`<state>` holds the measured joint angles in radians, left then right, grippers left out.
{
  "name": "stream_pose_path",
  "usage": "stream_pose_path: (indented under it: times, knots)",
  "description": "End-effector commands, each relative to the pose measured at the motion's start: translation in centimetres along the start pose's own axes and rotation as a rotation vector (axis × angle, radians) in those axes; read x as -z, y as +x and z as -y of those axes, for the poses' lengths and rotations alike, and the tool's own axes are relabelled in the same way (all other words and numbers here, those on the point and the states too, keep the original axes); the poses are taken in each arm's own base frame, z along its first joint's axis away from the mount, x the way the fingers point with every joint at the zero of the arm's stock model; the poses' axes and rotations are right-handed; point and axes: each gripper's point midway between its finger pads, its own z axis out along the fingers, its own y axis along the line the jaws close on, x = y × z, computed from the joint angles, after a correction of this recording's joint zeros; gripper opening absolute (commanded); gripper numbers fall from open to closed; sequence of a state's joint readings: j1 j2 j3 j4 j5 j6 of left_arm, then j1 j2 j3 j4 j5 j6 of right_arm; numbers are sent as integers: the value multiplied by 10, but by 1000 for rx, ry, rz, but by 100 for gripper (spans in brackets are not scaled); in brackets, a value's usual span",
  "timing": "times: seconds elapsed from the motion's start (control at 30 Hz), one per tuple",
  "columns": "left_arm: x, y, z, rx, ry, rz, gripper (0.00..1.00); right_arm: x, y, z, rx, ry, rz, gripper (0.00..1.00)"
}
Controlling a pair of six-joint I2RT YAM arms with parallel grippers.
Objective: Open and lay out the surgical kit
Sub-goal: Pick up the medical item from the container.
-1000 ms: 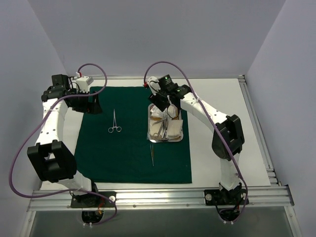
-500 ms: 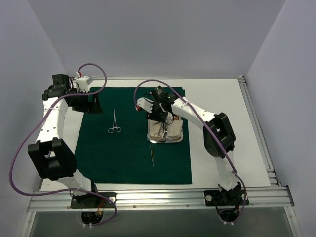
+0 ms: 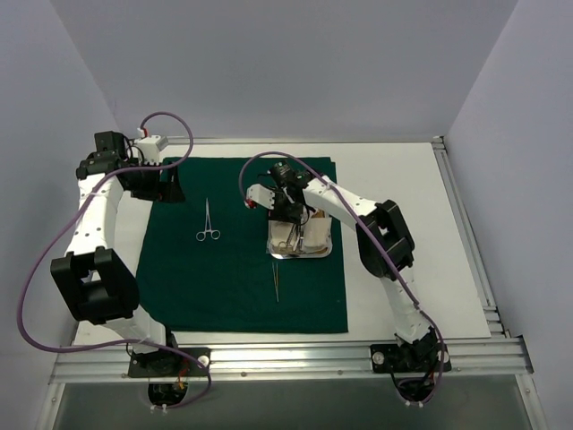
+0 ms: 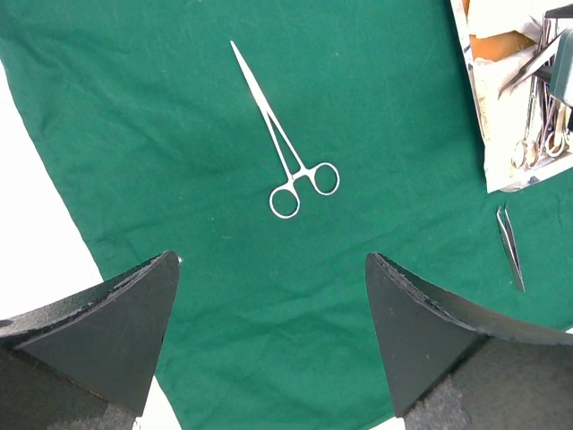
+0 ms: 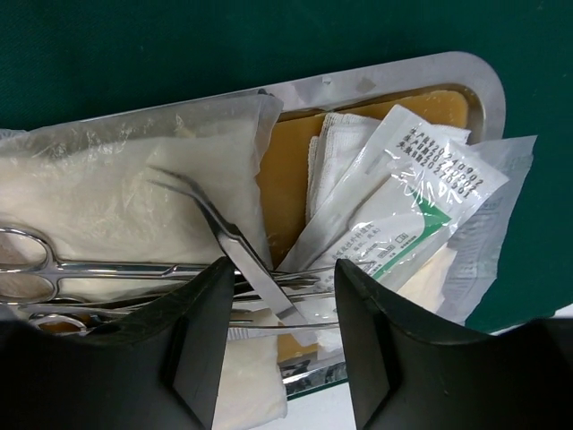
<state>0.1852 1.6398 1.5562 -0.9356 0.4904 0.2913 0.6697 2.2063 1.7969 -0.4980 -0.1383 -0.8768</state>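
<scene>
**Surgical kit partly laid out; right claw parted over the tray**

A dark green cloth drape [image 3: 242, 296] is seen spread flat on the white table [image 3: 403, 179]. On its right half a rectangular steel tray [image 5: 394, 72] is set. One silver ring-handled clamp [image 4: 286, 152] is laid on the left half of the cloth, well apart from the tray, with its rings towards the near side. Thin straight tweezers [image 3: 277, 282] are laid on the cloth just near of the tray's left corner.

Inside the tray, white gauze in a clear packet [image 5: 107, 197] is seen on one side and a printed clear packet [image 5: 421, 179] on the other. More ring-handled instruments [image 5: 54, 269] and thin curved tweezers [image 5: 215, 224] are lying across the gauze.

The right gripper [image 5: 285, 273] is held low over the tray. Its fingers are parted, with the end of the curved tweezers between them and nothing clamped. The left gripper [image 4: 270, 260] is held released, spread wide, over the far left part of the cloth.
</scene>
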Motion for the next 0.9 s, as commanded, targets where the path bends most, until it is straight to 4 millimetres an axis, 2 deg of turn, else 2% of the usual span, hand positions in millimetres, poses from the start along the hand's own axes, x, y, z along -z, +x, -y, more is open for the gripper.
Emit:
stream_pose_path:
  times: [0.0,0.1,0.4,0.47,0.5,0.57,0.7,0.87]
  knots:
    - [9,-17,0,-9,5,47,94,1,-3,-2,38,-21,-21,43]
    - [9,-17,-1,-14,-1,44,94,0,-3,-6,41,-53,-31,36]
    - [9,-15,-3,-14,-11,41,94,-1,-6,-12,65,-96,-23,27]
    - [9,-16,-3,-15,-12,43,94,-2,-8,-12,67,-100,-14,20]
    - [10,-16,-2,-17,-14,45,94,-2,-9,-12,68,-99,-13,13]
    - [11,-16,-3,-19,-19,45,94,1,-11,-8,65,-85,-8,7]
    - [12,-17,-3,-22,-19,48,94,10,-16,-1,75,-53,17,1]
    - [11,-17,-2,-17,-11,50,94,16,-18,10,84,-14,23,0]
